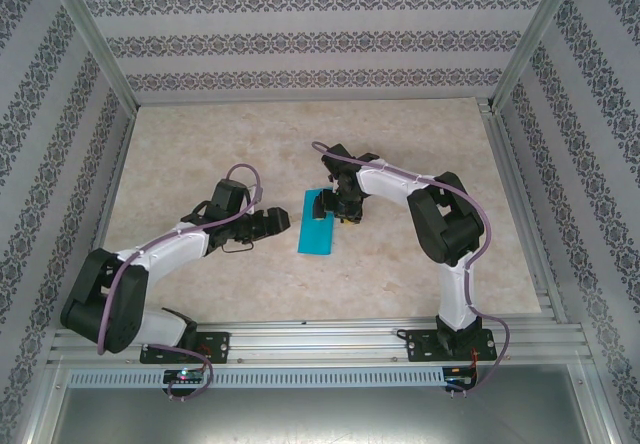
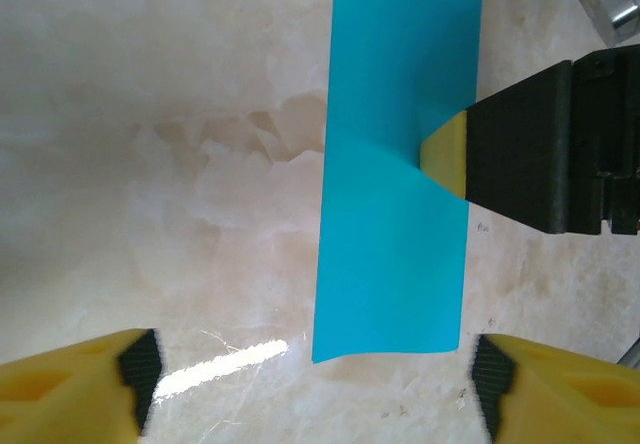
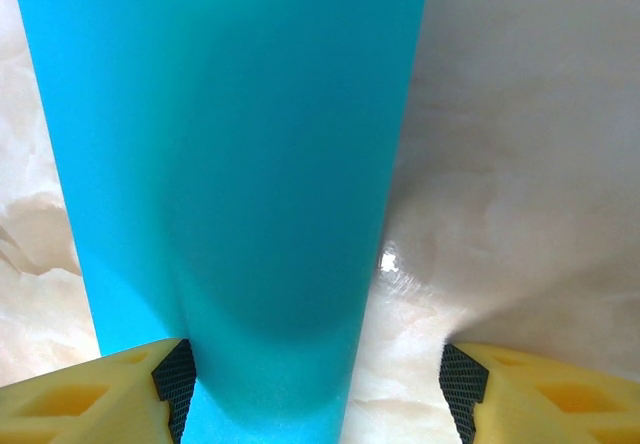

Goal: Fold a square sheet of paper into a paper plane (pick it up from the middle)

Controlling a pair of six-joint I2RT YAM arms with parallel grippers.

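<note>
Teal-blue sheet of paper (image 1: 316, 224) lies flat on the beige marble-patterned tabletop (image 1: 200, 154), about mid-table, between my two arms. It shows as a narrow oblong, with its long side running near to far and the near end curling up slightly at one corner.

My left gripper (image 2: 315, 389) sits just left of the sheet. Its yellow fingers (image 2: 90, 389) are spread wide, with bare table between them, clear of the paper and gripping nothing.

My right gripper (image 3: 315, 384) is at the sheet's right edge, toward the far half, jaws well apart and nothing clamped. One yellow fingertip (image 2: 445, 154) bears down on the sheet well inside that edge, where a small dent shows in the paper. The other fingertip (image 3: 520, 394) is over bare table; I cannot tell whether it touches
</note>
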